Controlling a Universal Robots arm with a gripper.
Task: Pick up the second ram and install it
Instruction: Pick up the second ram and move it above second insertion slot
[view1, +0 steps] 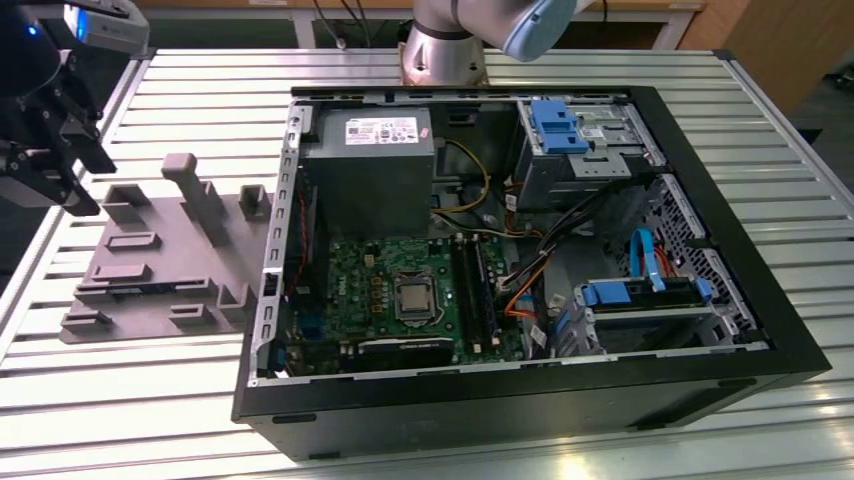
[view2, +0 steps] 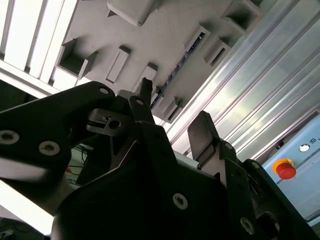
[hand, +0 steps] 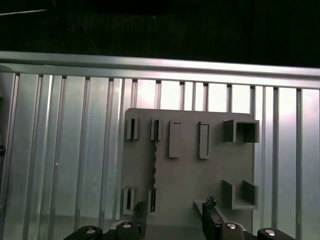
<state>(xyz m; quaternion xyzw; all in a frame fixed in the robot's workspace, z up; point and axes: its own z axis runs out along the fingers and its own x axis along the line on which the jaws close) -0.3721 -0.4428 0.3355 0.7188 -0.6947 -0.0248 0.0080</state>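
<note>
Bench: Step in hand?
Arm: Approach, by my reading; pick not yet made. My claw (hand: 175, 202) hangs over the gray fixture (hand: 187, 185), fingers half open, nothing between them.
Bench: Where is the second ram (hand: 154, 170)?
Arm: On edge in the fixture's slots, untouched. It sits nearer one of my fingertips than the middle of the gap.
Bench: Next move's demands?
Arm: Judgement only: a small sideways trim to centre the stick, a straight drop, then a close on its flat faces. The gap runs across its thin side as it stands.
Bench: Pose?
Arm: Wrist pointing down at the fixture, off the exterior view's left of the open computer case (view1: 534, 395), well apart from the motherboard (view1: 360, 280).
</note>
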